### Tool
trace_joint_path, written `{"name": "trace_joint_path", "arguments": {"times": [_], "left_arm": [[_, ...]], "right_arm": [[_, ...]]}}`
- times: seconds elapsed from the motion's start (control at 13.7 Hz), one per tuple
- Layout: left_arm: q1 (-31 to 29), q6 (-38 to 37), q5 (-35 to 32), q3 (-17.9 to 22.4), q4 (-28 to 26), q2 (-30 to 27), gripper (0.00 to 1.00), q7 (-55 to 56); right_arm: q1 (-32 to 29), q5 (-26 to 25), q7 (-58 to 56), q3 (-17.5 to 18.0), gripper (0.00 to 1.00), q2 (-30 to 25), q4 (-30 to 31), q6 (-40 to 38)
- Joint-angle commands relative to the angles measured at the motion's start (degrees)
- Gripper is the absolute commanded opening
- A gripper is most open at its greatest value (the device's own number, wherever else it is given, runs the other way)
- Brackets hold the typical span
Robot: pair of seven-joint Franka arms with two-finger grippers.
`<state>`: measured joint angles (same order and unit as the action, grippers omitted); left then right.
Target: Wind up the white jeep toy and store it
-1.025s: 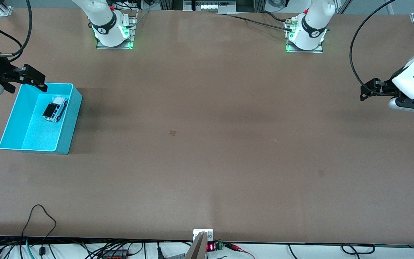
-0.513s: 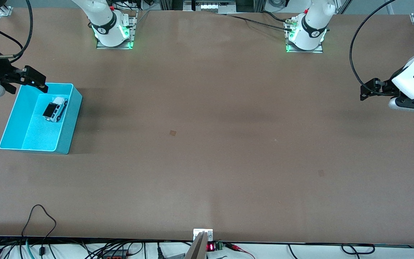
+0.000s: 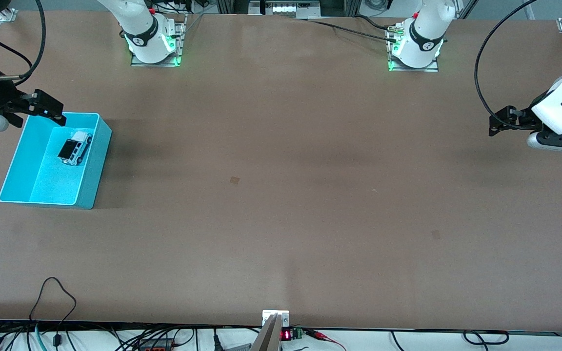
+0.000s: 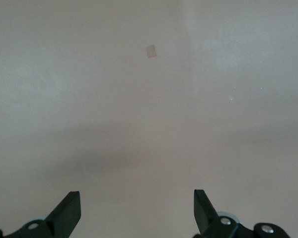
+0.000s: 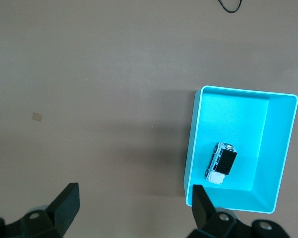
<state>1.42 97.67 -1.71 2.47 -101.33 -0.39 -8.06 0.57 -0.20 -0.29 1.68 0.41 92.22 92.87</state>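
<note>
Front view: white jeep toy [image 3: 74, 147] on its wheels inside turquoise bin [image 3: 87, 195], at right arm's end of tabletop [image 3: 281, 195]. Right pincer [image 3: 49, 110] up over bin's corner nearest the robots' bases, fingers wide apart, holding nothing. Left pincer [image 3: 498, 124] waiting over left arm's end, wide apart too, holding nothing.

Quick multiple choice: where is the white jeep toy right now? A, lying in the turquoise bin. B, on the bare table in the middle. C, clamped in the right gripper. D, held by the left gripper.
A: the white jeep toy lies on the floor of the turquoise bin, while the right gripper and the left gripper are both open and hold nothing.
</note>
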Motion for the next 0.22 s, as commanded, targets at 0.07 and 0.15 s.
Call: {"name": "trace_joint_path", "arguments": {"times": [0.07,0.15], "left_arm": [[0.0,-0.8,-1.0,0.0,0.3,-0.4,1.00,0.6],[-0.1,-0.8,-1.0,0.0,0.3,-0.4,1.00,0.6]], "right_arm": [[0.0,-0.1,0.5,0.2,1.00,-0.3,0.2,-0.2],[0.0,-0.1,0.6,0.2,1.00,-0.3,0.2,-0.2]]}}
